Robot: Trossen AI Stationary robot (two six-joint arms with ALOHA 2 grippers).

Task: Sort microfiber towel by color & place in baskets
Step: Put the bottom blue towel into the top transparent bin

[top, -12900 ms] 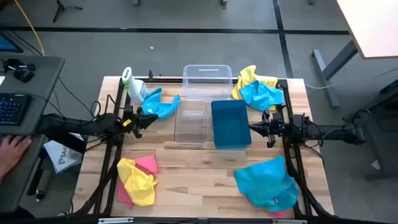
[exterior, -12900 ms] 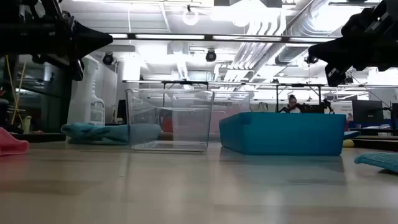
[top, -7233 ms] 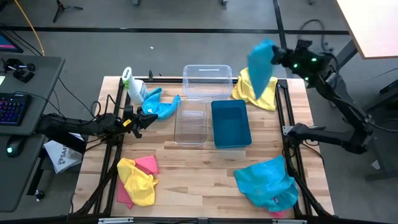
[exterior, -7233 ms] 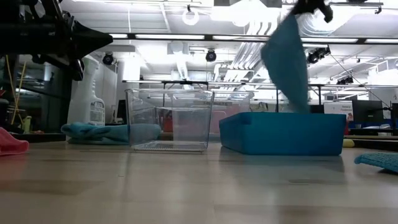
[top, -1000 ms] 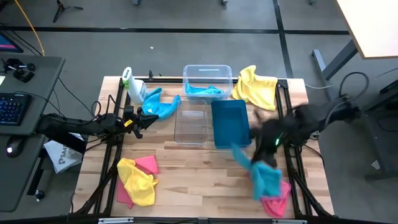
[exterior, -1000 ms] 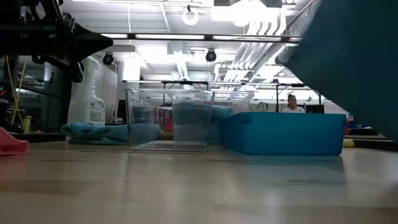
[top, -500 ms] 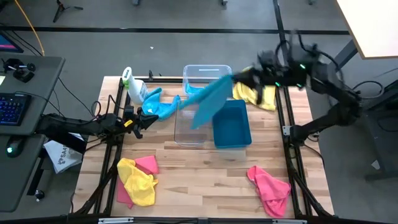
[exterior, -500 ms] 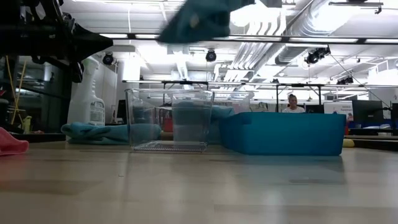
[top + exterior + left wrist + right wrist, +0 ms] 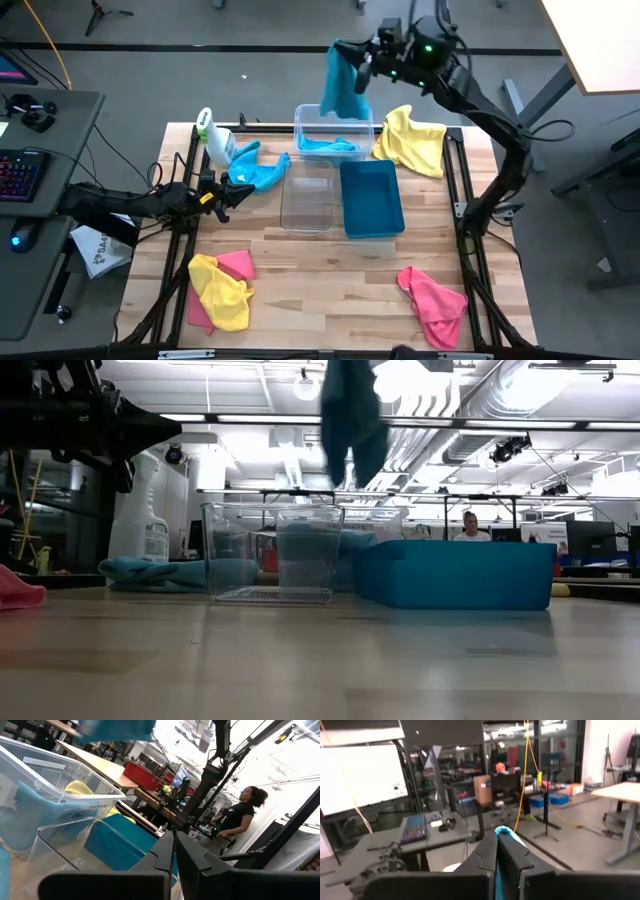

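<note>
My right gripper (image 9: 360, 62) is raised high past the table's far edge, shut on a blue towel (image 9: 339, 85) that hangs over the far clear bin (image 9: 334, 112). The towel also shows in the low view (image 9: 350, 415). Another blue towel (image 9: 330, 146) lies in that bin. A second clear bin (image 9: 307, 195) and a teal bin (image 9: 371, 198) stand mid-table. My left gripper (image 9: 222, 190) waits shut at the left, beside a blue towel (image 9: 258, 172) lying on the table. My right gripper pinches a bunched upper part of the blue towel between its two fingers; a cyan edge (image 9: 503, 832) sticks out past the fingertips. The fingers reach about level toward the table's left. The towel hangs slack below them, clear of the bin.
A yellow towel (image 9: 411, 140) lies at the far right. Yellow and pink towels (image 9: 220, 285) lie near left, a pink towel (image 9: 433, 300) near right. A white spray bottle (image 9: 212, 135) stands at the far left. A person (image 9: 467, 525) sits beyond the table.
My right gripper has carried the blue towel from the near right of the table up and toward the far edge, then left over the far clear bin. The towel swung out sideways and now hangs straight. A pink towel stays behind at the near right.
</note>
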